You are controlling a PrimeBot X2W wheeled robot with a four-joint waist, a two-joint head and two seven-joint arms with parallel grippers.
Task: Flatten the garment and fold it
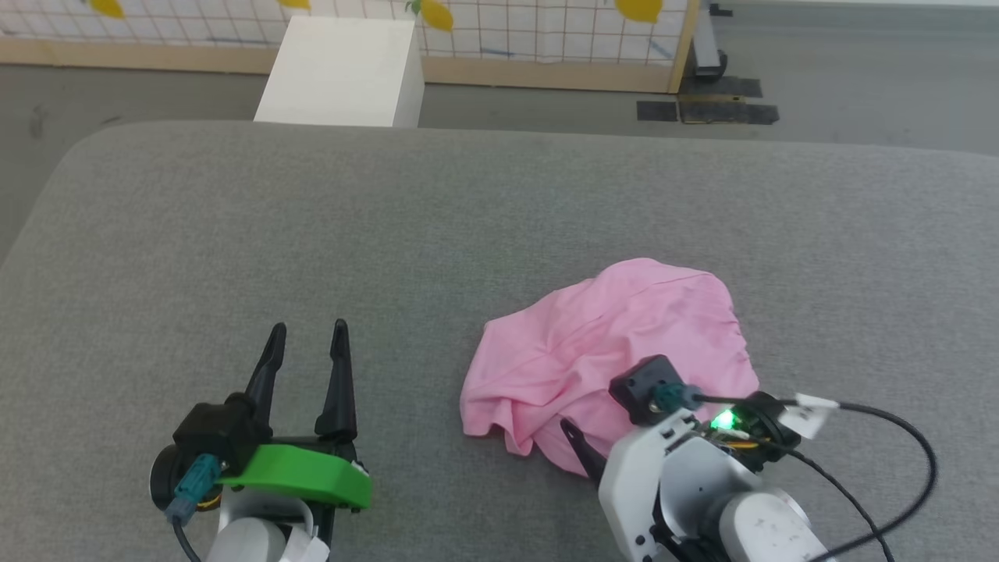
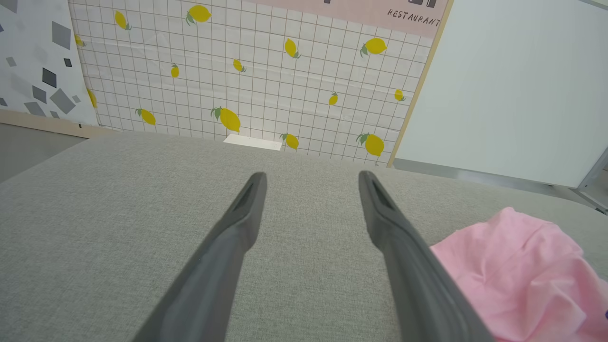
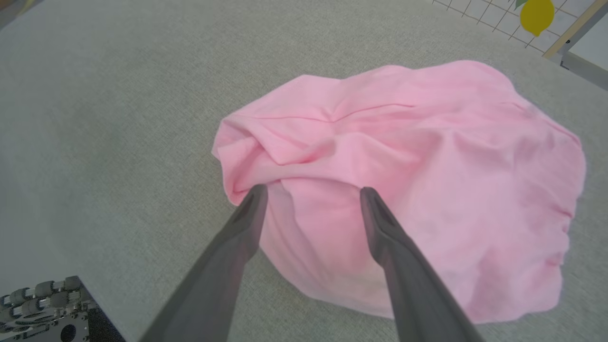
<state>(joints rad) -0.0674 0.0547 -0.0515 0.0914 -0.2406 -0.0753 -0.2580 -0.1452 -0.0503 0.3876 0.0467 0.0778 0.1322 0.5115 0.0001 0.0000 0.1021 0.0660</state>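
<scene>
You have the garment (image 1: 609, 351) crumpled lower right in the head view, on the grey table top. Your left gripper (image 1: 308, 328): wide, lower left, well apart. Your right gripper (image 3: 313, 191): wide, tips over its edge.

left gripper (image 1: 308, 325): two long dark tapered fingers (image 1: 337, 375), bright green cover (image 1: 300, 474), teal plug (image 1: 199, 474) on black body (image 1: 215, 428) | right gripper (image 3: 312, 189): matching dark fingers, white wrist housing (image 1: 648, 468), green light (image 1: 724, 421) lit, black cable (image 1: 897, 425) with white tag (image 1: 815, 410)
</scene>
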